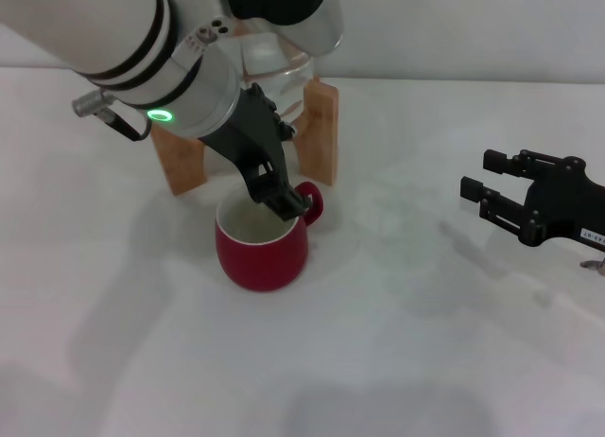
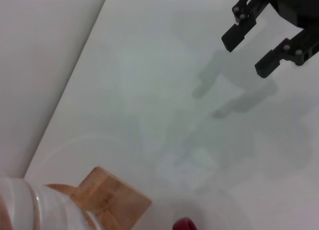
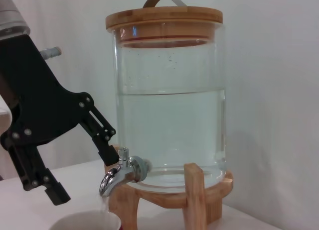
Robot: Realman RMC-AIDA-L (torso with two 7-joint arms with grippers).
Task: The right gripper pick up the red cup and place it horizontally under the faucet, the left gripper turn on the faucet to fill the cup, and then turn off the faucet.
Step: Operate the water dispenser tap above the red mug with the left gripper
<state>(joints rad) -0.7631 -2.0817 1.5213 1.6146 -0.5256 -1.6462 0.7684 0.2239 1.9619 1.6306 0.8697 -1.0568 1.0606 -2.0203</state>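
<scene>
Red cup [image 1: 262, 253] stands upright on the white surface [image 1: 397, 361], under the faucet [image 3: 119, 173] of the glass water dispenser [image 3: 169, 100] on its wooden stand [image 3: 194, 200]. Left pincer [image 1: 284, 199] reaches down at the faucet — fingers spread, both on the same side. Right pincer [image 1: 492, 183] hovers well apart to the right — open, gripping nothing.
</scene>
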